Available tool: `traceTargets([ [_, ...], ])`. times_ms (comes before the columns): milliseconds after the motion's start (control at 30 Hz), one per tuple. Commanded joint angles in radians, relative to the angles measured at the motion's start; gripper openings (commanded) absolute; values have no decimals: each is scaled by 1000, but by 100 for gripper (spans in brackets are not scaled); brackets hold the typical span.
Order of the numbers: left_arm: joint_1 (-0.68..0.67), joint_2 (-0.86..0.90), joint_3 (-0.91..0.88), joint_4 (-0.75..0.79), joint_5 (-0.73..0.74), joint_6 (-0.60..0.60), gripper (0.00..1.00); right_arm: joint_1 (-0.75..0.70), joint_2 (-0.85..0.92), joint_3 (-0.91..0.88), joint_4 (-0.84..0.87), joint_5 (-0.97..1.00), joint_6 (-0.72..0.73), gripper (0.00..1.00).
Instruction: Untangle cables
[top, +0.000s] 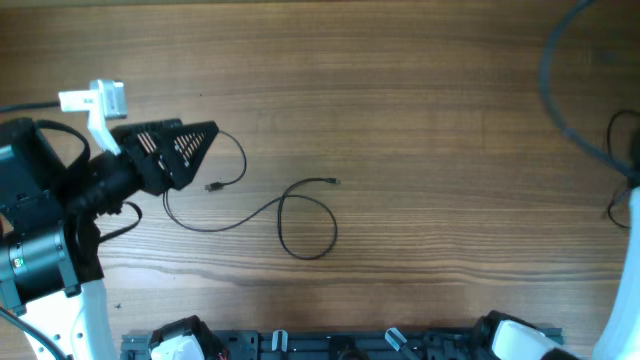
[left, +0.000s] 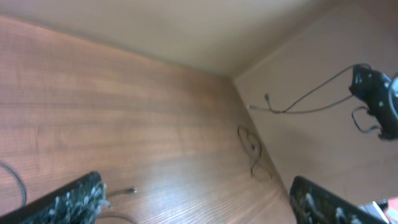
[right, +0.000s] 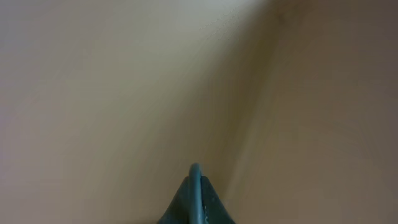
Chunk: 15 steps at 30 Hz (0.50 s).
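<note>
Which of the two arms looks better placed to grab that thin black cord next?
Left. The left fingers, open, hover by the cable and its plug tip on the table. The right fingers are shut, with no cable in their camera view.

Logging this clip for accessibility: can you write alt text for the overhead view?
The left gripper hovers over one end of thin black cables that trail toward the middle in a loose loop on a wooden table.
</note>
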Motion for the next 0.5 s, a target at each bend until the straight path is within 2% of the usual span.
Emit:
traceTargets([
  [0,4,-7,3,-115,-14,180,100,-163,122,2,-44,-61,163,4],
  [133,5,-7,3,-251,-45,274,100,-317,238,2,-81,-184,254,5],
  [233,4,-7,3,-298,-45,288,99,-409,326,2,-90,-218,399,5],
  [300,-2,-7,3,-311,-45,289,100,-460,371,2,-113,-197,523,4],
  [367,-17,-7,3,-313,-45,289,100,-527,414,2,-180,-116,747,4],
  [467,-39,-7,3,-313,-47,289,100,-609,450,2,-274,-107,963,4],
])
